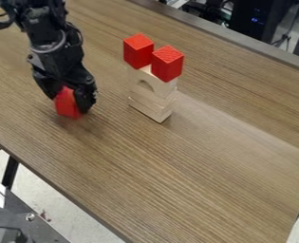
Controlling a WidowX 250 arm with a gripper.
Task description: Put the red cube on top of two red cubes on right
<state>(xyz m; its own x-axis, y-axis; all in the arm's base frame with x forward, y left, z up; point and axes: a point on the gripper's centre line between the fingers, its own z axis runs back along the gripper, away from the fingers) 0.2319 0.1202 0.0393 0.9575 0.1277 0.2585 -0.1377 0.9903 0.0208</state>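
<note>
Nearest the camera, the wood-grained surface. Farther in, on the left part and well back from the near long edge, the end effector, closed on the red cube from both sides and pointing down. Cannot tell contact from a slight gap beneath the load. Across from there, toward the far long edge and slightly toward the right end, the first stacked cube and the second stacked cube, side by side on a pale arch, above flat pale blocks.

Probably needs to rise first, above both red tops, and only then cross toward the far long edge; too low a crossing could knock both off the pale arch. Seems well lined up: grip and pair alike set roughly along the long edges, so probably little turning called for. Should then settle centred over the pair, bearing evenly on both.
</note>
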